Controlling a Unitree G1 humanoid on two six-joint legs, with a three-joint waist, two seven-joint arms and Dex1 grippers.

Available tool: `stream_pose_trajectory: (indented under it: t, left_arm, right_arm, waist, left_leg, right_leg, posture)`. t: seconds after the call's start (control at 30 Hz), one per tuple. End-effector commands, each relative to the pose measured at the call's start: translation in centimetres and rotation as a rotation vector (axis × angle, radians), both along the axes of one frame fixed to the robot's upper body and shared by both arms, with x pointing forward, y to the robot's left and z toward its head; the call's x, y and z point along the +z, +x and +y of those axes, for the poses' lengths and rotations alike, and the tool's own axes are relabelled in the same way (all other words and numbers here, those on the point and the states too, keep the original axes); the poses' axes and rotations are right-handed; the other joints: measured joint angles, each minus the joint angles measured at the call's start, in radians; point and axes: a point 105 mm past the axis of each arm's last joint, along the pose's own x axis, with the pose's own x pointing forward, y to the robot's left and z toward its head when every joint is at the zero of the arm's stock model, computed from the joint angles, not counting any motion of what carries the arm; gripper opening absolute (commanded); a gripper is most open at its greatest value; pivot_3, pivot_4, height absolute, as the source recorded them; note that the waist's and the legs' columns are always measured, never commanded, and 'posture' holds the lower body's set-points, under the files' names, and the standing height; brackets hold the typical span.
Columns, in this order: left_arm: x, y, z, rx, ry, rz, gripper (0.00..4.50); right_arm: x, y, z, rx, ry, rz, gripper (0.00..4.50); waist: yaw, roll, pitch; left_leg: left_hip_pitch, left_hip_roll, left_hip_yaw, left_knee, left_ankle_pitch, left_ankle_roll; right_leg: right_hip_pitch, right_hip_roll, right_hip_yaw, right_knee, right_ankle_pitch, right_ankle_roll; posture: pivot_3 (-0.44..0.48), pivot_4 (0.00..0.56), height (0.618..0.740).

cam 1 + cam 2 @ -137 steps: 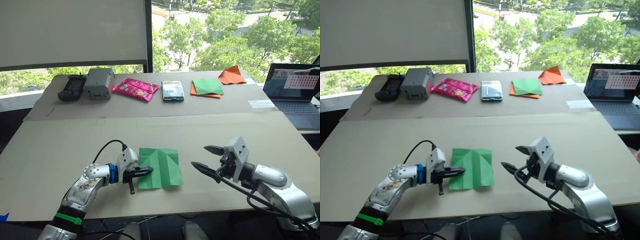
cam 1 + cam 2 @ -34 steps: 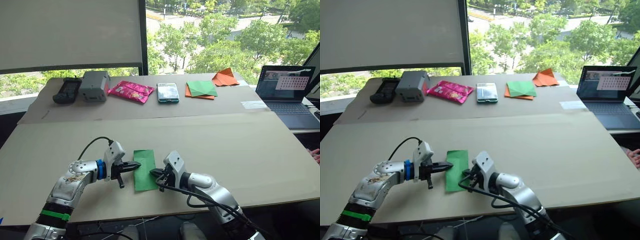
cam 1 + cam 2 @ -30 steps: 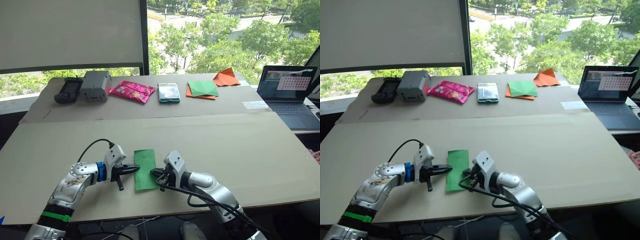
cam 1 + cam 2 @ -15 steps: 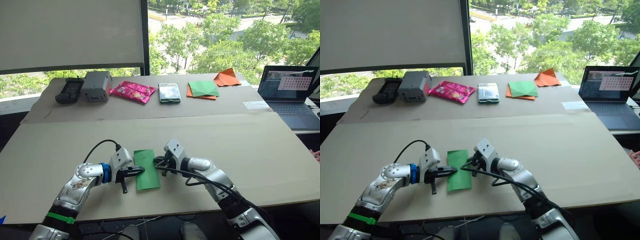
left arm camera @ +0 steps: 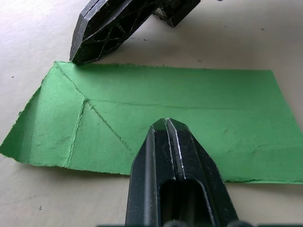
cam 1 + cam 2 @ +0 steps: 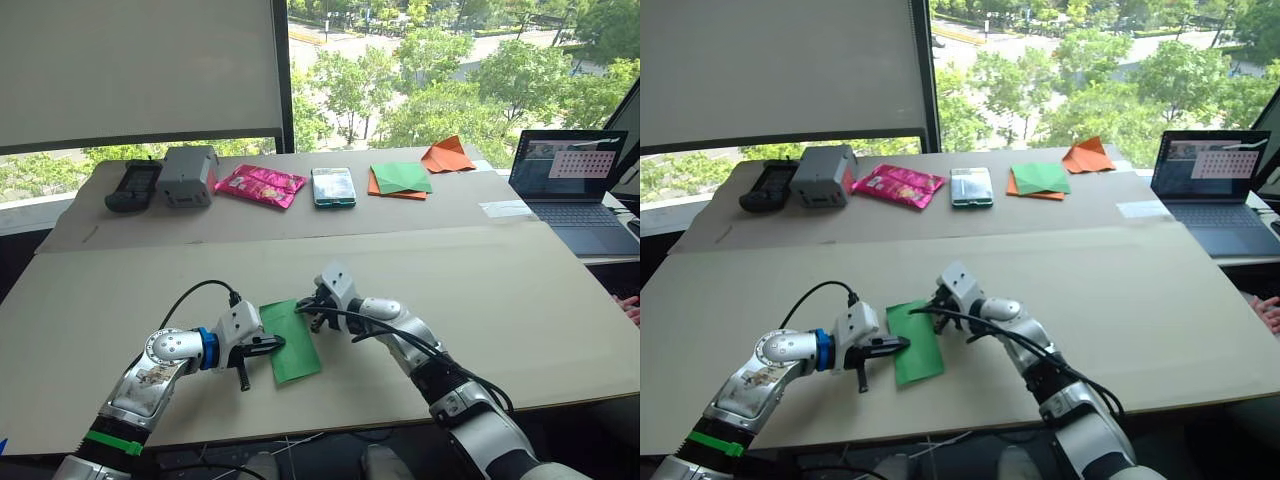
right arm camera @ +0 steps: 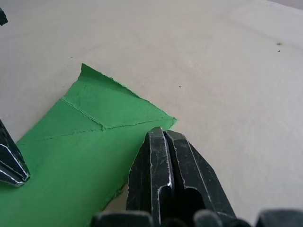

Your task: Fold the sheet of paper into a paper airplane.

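The sheet of paper (image 6: 293,341) lies on the near cardboard tabletop as a narrow bright green folded strip with diagonal creases at its far end. My left gripper (image 6: 279,343) is shut, its tip resting on the strip's left long edge about midway (image 5: 165,125). My right gripper (image 6: 304,308) is also shut, its tip pressed at the strip's far right corner (image 7: 161,133). Neither gripper holds the paper. A paper airplane is out of view.
On the back board sit a black device (image 6: 130,186), a grey box (image 6: 187,172), a pink packet (image 6: 260,184), a clear-lidded plastic case, a green sheet on orange paper (image 6: 400,180) and a folded orange paper (image 6: 447,155). A laptop (image 6: 565,190) stands at right.
My right gripper has slid along the strip's right edge from its middle to its far corner. The strip has turned slightly. My left gripper stays on the left edge.
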Motion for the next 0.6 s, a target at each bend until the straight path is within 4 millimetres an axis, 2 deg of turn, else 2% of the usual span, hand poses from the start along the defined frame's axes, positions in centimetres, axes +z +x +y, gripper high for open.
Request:
stream_pose_trajectory:
  t: [0.03,0.23,0.6]
  left_arm:
    - [-1.5,-0.4,0.9,0.021,0.059,0.043,0.00]
    - [-1.5,-0.2,0.9,0.020,0.064,0.044,0.00]
    - [-1.6,0.1,1.2,0.031,0.079,0.034,0.00]
  right_arm:
    - [-1.5,0.2,-0.9,-0.035,-0.060,0.019,0.08]
    - [0.7,0.7,-0.1,-0.035,-0.003,-0.046,0.08]
    - [0.2,0.1,0.6,0.009,-0.065,-0.083,0.08]
  waist:
    - [-0.003,0.000,0.000]
    - [-0.007,0.002,0.000]
    - [-0.009,0.002,0.000]
  left_leg:
    - [0.000,0.000,0.000,0.000,0.000,0.000]
    - [-0.001,0.000,0.000,0.000,0.000,0.000]
    - [-0.001,0.000,0.000,0.000,0.000,0.000]
  right_leg:
    - [0.000,0.000,0.000,0.000,0.000,0.000]
    - [0.000,0.000,0.000,0.000,0.000,0.000]
    - [0.000,0.000,0.000,0.000,0.000,0.000]
  posture:
    - [0.000,0.150,0.732]
    - [0.000,0.150,0.732]
    - [0.000,0.150,0.732]
